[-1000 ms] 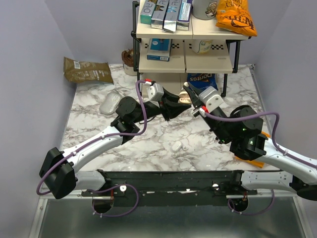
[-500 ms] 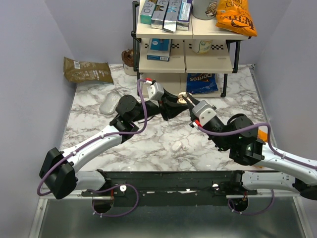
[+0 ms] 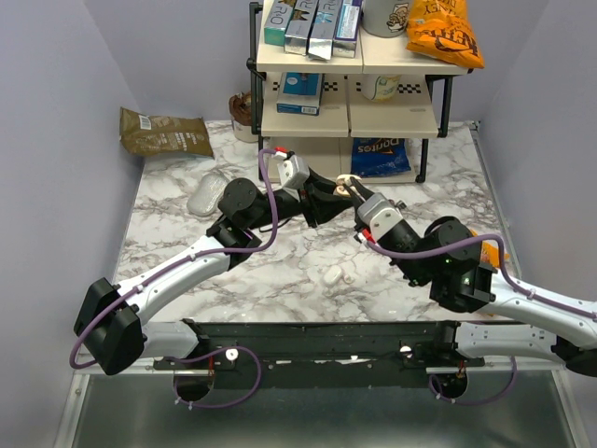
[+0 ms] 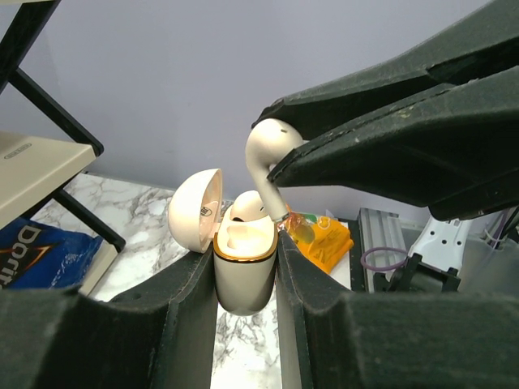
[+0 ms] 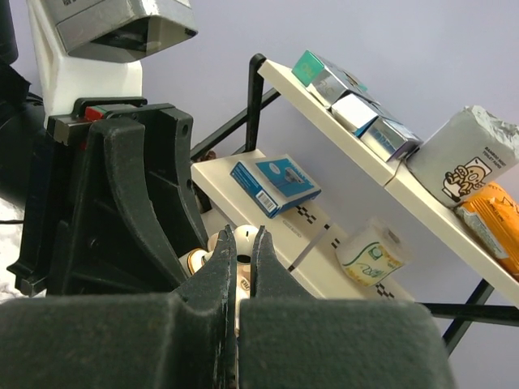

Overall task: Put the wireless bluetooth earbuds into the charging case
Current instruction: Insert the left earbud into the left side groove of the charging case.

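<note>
My left gripper (image 4: 245,261) is shut on the charging case (image 4: 243,275), a cream oval body with a gold rim, held upright with its lid (image 4: 196,211) hinged open to the left. One earbud (image 4: 247,209) sits in the case. My right gripper (image 4: 280,168) is shut on a second cream earbud (image 4: 266,154), stem pointing down, just above the case's right rim. In the right wrist view the fingertips (image 5: 229,243) pinch that earbud (image 5: 246,237) in front of the left gripper's black body (image 5: 122,203). From above, both grippers (image 3: 328,201) (image 3: 352,189) meet mid-table.
A three-tier shelf rack (image 3: 354,112) with boxes and snack bags stands at the back. A blue chip bag (image 3: 380,156) lies on its bottom shelf. A brown bag (image 3: 163,133), a white mouse (image 3: 207,196), a small white oval object (image 3: 333,275) and an orange packet (image 4: 324,239) are on the marble table.
My right arm has lowered the earbud toward the open case. The left arm has held the case still.
</note>
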